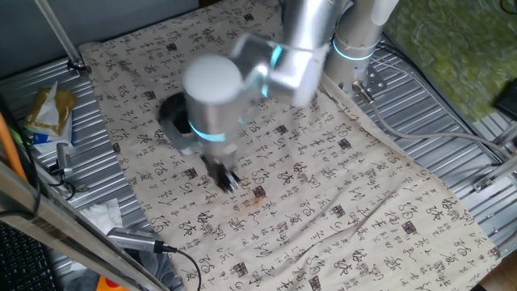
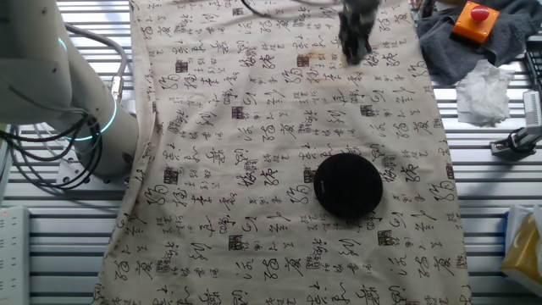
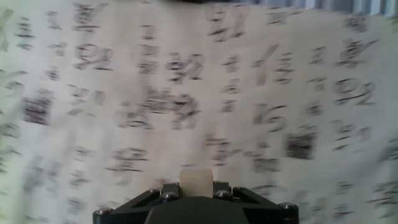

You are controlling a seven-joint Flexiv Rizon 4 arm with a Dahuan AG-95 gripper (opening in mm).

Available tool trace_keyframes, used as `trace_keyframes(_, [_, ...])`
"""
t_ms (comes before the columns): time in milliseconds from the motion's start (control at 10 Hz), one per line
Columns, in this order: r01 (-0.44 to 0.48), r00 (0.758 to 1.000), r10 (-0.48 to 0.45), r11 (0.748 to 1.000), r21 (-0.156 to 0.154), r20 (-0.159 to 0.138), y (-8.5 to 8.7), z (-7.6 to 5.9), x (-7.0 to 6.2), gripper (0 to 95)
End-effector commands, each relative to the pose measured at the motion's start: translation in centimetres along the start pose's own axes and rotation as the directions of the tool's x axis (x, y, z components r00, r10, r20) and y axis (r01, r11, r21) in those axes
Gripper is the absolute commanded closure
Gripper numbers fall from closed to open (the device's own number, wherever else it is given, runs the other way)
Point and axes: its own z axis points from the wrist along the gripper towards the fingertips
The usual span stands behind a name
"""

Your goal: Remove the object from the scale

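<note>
The scale [image 2: 348, 185], a flat black disc, lies bare on the printed cloth; in one fixed view only its edge [image 1: 170, 109] shows behind the arm. My gripper [image 1: 229, 179] hovers over the cloth away from the scale, near a rusty-brown stain [image 1: 258, 192]. In the other fixed view the gripper [image 2: 356, 42] is blurred at the far edge of the cloth. In the hand view the gripper [image 3: 196, 190] is shut on the object [image 3: 196, 180], a small pale tan block held between the fingers above the cloth.
An orange button box [image 2: 477, 19] on grey cloth and a white tissue [image 2: 487, 85] lie past the cloth's right edge. A pack of tissues and a cabled tool [image 1: 133, 240] sit on the ribbed metal table [image 1: 452, 113] at left.
</note>
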Motion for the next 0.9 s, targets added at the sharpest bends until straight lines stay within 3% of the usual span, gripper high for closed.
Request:
trace_keyframes(100, [-0.056,0.998,0.056,0.998,0.001,0.012,4.1,0.6,0.0,95.0])
trace_keyframes(200, [-0.064,0.998,0.064,0.998,0.001,0.017,5.0,0.9,0.1,95.0])
trace_keyframes(500, [-0.057,0.998,0.057,0.998,-0.003,0.016,5.1,1.1,0.0,95.0])
trace_keyframes(900, [-0.063,0.998,0.063,0.998,0.001,0.016,5.0,2.3,-0.2,95.0])
